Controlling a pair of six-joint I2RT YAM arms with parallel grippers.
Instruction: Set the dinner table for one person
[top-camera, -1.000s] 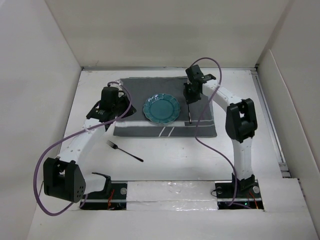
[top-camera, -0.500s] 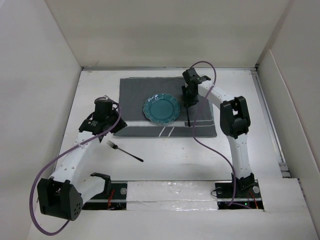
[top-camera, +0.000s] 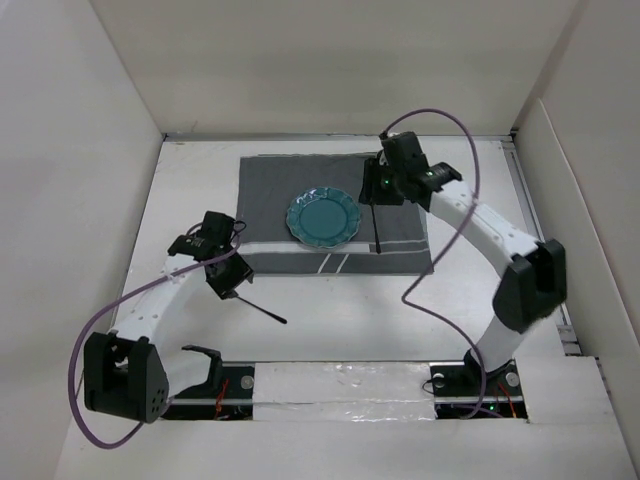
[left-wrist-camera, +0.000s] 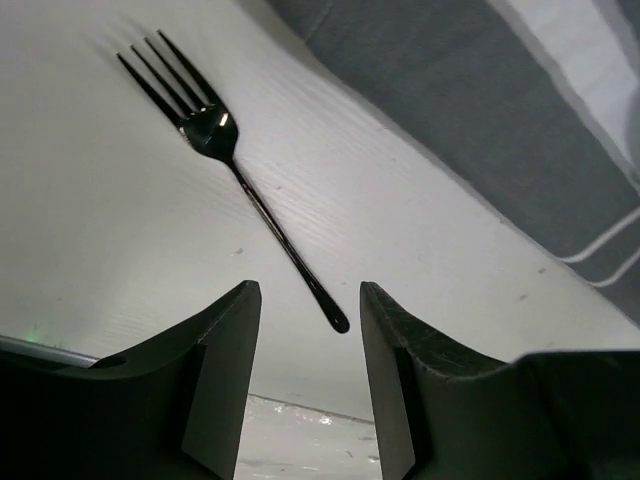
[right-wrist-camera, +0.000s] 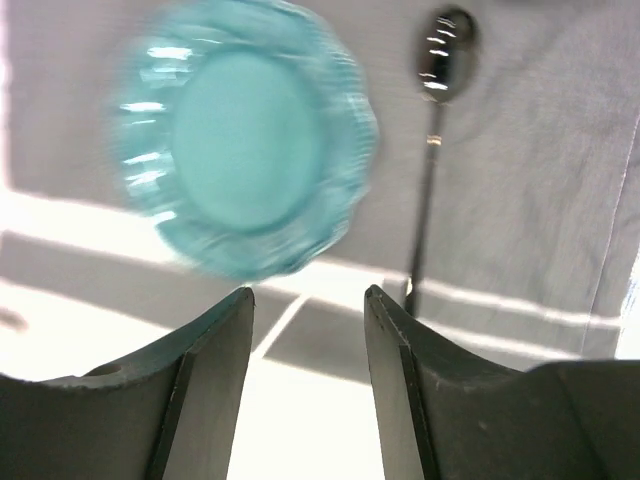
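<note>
Left gripper (left-wrist-camera: 308, 300) hangs low, wide and empty over the fork (left-wrist-camera: 210, 125); right gripper (right-wrist-camera: 308, 300), also wide, hovers above the spoon (right-wrist-camera: 432, 150)

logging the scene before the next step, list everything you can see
table: 1, white, under everything
placemat: 1, dark grey with thin white stripes, far middle of the table
plate: 1, teal, on the placemat near its middle
spoon: 1, dark and shiny, on the placemat just right of the plate
fork: 1, dark, on the bare table off the placemat's near left corner
cables: 2, purple, one looping along each arm
left gripper: 1, black, open and empty, over the fork's handle
right gripper: 1, black, open and empty, above the placemat near the spoon
</note>
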